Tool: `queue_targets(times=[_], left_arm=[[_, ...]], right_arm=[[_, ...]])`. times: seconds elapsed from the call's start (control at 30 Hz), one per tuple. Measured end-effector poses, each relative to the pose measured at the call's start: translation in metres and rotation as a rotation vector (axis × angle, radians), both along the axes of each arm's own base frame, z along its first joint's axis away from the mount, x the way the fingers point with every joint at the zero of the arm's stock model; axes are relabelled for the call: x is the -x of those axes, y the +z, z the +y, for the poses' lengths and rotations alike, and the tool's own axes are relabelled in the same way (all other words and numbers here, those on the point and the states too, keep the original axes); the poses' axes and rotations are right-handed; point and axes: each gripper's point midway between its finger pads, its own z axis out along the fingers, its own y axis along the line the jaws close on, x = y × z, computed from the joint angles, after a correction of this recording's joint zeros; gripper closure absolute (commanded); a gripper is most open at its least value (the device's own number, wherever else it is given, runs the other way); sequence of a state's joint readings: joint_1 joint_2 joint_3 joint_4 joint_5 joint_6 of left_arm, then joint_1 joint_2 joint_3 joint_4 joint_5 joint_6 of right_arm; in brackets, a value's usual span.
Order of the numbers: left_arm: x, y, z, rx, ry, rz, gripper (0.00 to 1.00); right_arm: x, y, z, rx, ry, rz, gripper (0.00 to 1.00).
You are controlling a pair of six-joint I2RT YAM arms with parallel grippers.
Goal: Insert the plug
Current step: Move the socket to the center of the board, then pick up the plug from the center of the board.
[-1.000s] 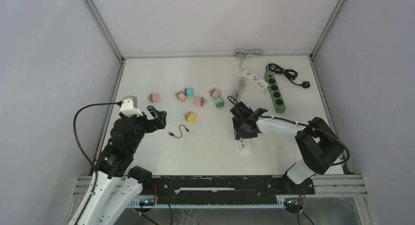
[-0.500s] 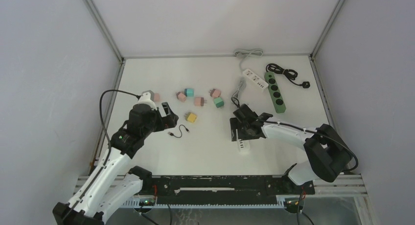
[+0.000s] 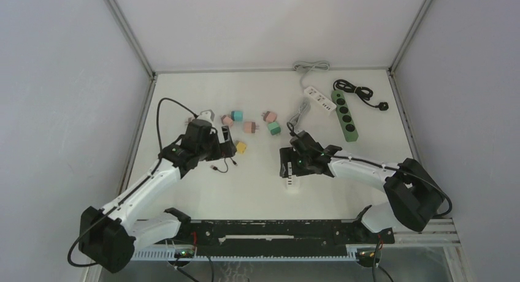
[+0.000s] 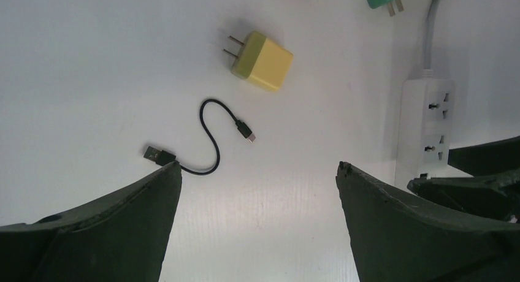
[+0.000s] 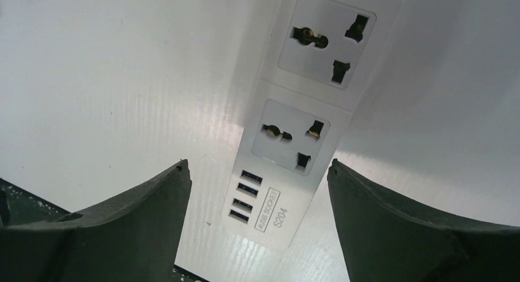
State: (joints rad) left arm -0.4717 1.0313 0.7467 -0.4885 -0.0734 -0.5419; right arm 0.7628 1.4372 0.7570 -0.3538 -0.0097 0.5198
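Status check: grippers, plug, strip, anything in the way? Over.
Left gripper open over cable; yellow plug beyond, not held. Right gripper open, straddling white strip. Sockets empty, nothing blocking them.

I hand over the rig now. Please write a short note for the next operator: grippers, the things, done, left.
Left gripper: open, empty, above the black USB cable; the yellow plug lies just beyond it.
Right gripper: open, empty, over the white power strip.
Done: nothing inserted; the sockets in view are empty.
Left: grasp a plug, insert it.
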Motion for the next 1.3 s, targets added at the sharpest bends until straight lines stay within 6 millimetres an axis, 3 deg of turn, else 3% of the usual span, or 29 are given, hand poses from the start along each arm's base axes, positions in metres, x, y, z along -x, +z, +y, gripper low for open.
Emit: queue_targets(times=[0.3, 0.57, 0.77, 0.93, 1.1, 1.3], left_arm=[[-0.028, -0.007, -0.015, 0.01, 0.055, 0.058, 0.0], [-0.044, -0.024, -0.015, 0.039, 0.228, 0.129, 0.0], [-0.06, -0.03, -0.02, 0.06, 0.347, 0.185, 0.0], [-0.077, -0.043, -0.03, 0.059, 0.413, 0.255, 0.0], [-0.081, -0.064, -0.032, 0.03, 0.468, 0.332, 0.01], [-0.084, -0.077, -0.033, 0.007, 0.499, 0.377, 0.1]], right_arm=[[-0.005, 0.033, -0.02, -0.072, -0.036, -0.146, 0.01], [-0.018, 0.06, -0.069, -0.203, -0.188, -0.276, 0.0], [-0.029, 0.082, -0.092, -0.286, -0.258, -0.377, 0.0], [-0.032, 0.078, -0.101, -0.301, -0.274, -0.375, 0.0], [-0.035, 0.064, -0.112, -0.287, -0.296, -0.318, 0.0], [-0.031, 0.055, -0.115, -0.302, -0.296, -0.283, 0.0]])
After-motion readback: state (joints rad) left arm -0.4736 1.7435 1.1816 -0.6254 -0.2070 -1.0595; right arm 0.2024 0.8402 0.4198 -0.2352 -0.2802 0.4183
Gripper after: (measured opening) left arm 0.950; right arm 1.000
